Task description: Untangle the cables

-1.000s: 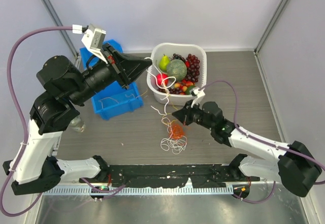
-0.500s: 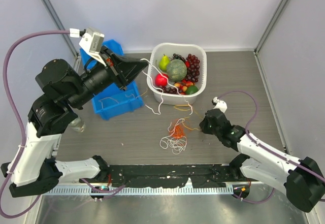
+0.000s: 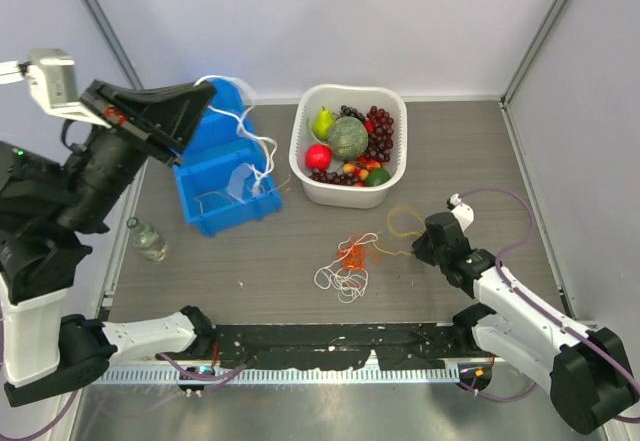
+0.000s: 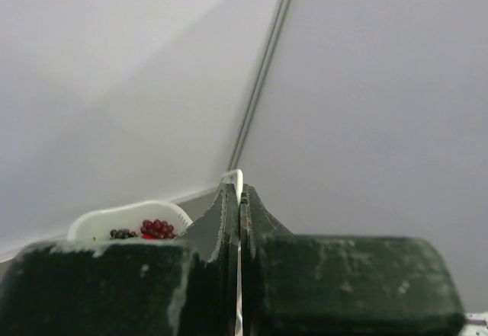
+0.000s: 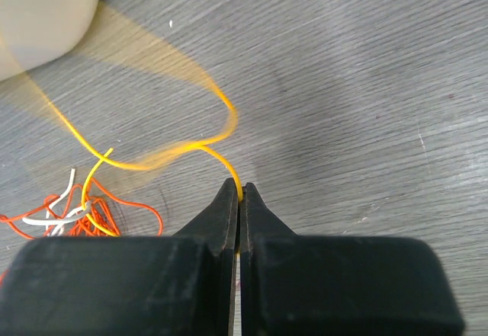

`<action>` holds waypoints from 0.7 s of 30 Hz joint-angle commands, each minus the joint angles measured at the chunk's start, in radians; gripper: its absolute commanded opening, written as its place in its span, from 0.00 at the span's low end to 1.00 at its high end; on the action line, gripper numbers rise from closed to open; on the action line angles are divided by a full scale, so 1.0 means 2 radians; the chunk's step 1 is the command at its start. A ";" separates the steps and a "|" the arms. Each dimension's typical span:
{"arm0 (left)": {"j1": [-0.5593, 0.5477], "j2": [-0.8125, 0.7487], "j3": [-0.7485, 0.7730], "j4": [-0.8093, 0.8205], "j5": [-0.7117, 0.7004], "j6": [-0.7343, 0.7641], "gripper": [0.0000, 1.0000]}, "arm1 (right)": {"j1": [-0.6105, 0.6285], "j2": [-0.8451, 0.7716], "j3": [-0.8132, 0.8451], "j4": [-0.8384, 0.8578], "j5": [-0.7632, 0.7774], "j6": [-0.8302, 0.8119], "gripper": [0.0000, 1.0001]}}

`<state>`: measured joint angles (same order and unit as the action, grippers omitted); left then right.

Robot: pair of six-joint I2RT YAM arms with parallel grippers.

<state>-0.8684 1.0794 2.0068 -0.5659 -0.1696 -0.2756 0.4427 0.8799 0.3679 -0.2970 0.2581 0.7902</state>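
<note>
At upper left, the left gripper [image 3: 208,91] clamps a white cord [image 4: 239,177]; at lower right, the right gripper [image 3: 418,249] pinches a yellow cord [image 5: 221,164]. A slow outward pull should free it from the tangle [image 3: 348,259].

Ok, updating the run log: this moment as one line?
left gripper: shut on thin white cord, raised near blue plastic bin | right gripper: shut on thin yellow cord | orange-red and white cord tangle: on table

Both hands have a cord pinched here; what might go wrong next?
The right hand pinches the yellow cord, which runs into the orange-and-white tangle: pulling may tighten the knot or drag the pile. The white cord hanging from the left hand drapes over the blue bin and may snag on its rim.
</note>
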 commanded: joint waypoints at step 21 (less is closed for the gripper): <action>0.055 0.108 0.005 -0.099 -0.220 0.090 0.00 | -0.003 -0.053 -0.042 0.140 -0.197 -0.121 0.39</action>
<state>-0.8391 1.2991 2.0567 -0.7799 -0.5312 -0.1307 0.4366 0.8124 0.2935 -0.0952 -0.0807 0.5838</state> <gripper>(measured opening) 0.016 0.390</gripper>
